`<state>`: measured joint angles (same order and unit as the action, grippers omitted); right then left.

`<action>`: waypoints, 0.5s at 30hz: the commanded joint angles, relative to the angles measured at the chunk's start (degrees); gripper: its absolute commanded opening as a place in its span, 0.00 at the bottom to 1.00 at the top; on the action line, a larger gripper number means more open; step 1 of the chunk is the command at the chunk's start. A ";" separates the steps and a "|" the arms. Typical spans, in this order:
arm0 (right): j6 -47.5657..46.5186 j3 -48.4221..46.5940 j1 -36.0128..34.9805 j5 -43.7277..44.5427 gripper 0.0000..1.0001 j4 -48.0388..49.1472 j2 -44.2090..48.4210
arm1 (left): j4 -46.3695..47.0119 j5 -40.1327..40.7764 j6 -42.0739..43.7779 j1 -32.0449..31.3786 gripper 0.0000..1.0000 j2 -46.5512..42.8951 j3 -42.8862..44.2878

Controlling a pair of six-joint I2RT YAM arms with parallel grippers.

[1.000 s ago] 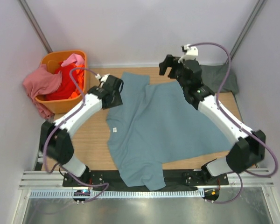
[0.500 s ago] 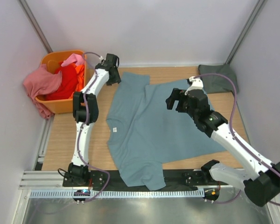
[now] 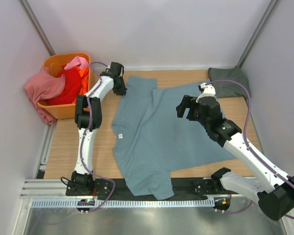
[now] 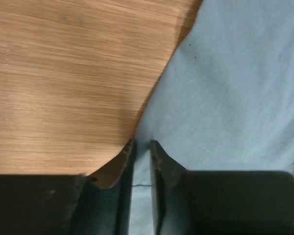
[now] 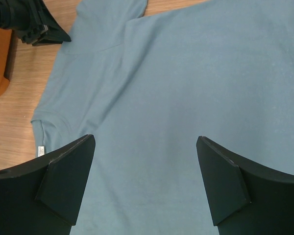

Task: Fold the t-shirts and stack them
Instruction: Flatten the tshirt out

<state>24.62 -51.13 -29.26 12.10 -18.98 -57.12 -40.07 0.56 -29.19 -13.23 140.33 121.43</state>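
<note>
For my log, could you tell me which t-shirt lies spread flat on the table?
The blue-teal t-shirt; the grey-green one is folded at the far right, and the pink one and red one are in the basket.

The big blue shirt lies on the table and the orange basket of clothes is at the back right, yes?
No, the orange basket is at the back left, as the top view shows. The blue shirt does lie on the table.
</note>
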 commanded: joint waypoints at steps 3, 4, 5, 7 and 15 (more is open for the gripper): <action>0.25 1.12 -0.27 1.61 0.91 0.35 0.70 | -0.35 -3.20 -0.34 -0.30 0.07 2.22 -1.90; 0.16 1.21 -0.19 1.87 0.91 0.00 0.96 | -0.44 -2.85 -0.25 -0.30 0.00 2.40 -0.76; -0.01 1.39 -0.19 2.05 0.91 -0.09 1.13 | -1.23 -2.15 -0.08 -0.30 0.00 3.01 0.03; -0.36 1.48 -0.19 2.58 0.91 -0.35 1.40 | -2.46 -1.18 0.27 -0.21 0.00 3.98 3.70; -1.07 1.48 -0.19 3.11 0.91 -0.79 0.70 | -9.85 5.77 1.59 3.83 0.00 9.26 18.85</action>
<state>24.21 -49.58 -29.26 13.87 -20.36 -56.99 -46.24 2.63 -29.26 -12.29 148.64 136.97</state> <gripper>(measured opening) 0.910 0.004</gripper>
